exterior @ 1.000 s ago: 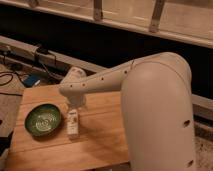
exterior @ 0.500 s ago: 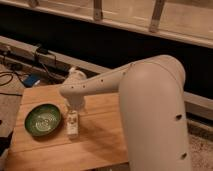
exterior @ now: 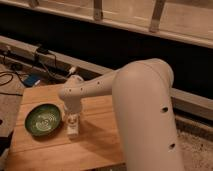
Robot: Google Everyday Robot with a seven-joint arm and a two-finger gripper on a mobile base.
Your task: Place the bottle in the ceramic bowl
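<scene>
Though beside the ceramic bowl (exterior: 43, 120), the bottle (exterior: 73, 130) sits directly under the gripper (exterior: 73, 119).

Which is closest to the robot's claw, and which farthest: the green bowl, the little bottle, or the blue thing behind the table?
The gripper hangs over the table.
1. bottle, directly beneath it.
2. ceramic bowl, on the table toward the picture's left.
3. blue thing, off the table, past its far left corner.
</scene>
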